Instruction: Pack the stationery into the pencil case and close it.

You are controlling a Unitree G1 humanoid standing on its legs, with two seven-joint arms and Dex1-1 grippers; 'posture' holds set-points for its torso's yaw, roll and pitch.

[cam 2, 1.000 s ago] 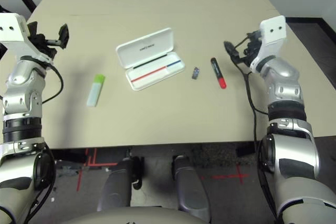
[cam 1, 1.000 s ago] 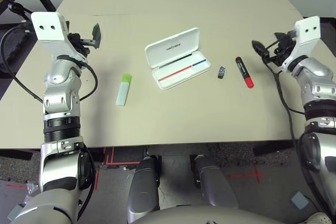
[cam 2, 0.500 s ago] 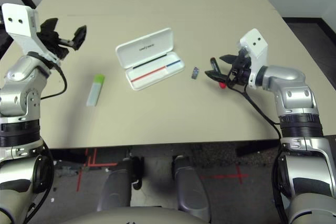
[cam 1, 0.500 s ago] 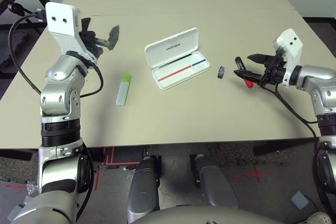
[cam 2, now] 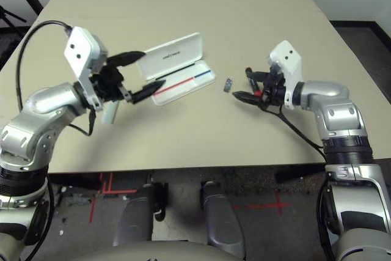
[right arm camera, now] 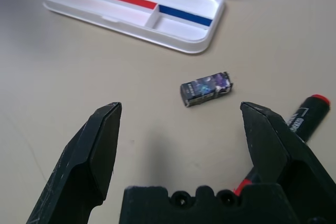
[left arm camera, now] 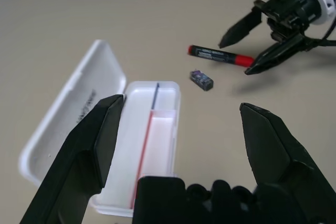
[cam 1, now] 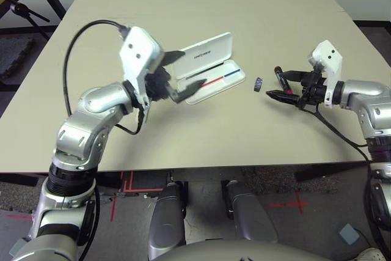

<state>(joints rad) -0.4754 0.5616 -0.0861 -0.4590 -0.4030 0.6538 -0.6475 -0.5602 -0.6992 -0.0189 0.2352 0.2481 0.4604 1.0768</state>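
Since the left eye view looks down the table, take clock hours on it, twelve being the far side: the white case (cam 1: pixel 211 94) lies open and empty near the middle, the small dark block (cam 1: pixel 258 84) at its three o'clock and the marker (cam 1: pixel 283 80) beyond, by the right gripper (cam 1: pixel 283 87). That gripper's fingers stand wide with nothing between them.

In the right eye view, the left gripper (cam 2: pixel 153 73) spreads as wide, holding nothing, at the case's nine o'clock; the highlighter (cam 2: pixel 110 112) lies at eight, partly covered by that arm.

In the left wrist view, the hinged lid (left arm camera: pixel 79 109) looks thin and stiff; the case is probably light enough to skid, so steady its rim before pressing the lid shut.

In the right wrist view, the block looks firm and light, best pinched across its long sides; the marker's round barrel may roll or slip, so grip it mid-length, squarely and gently.
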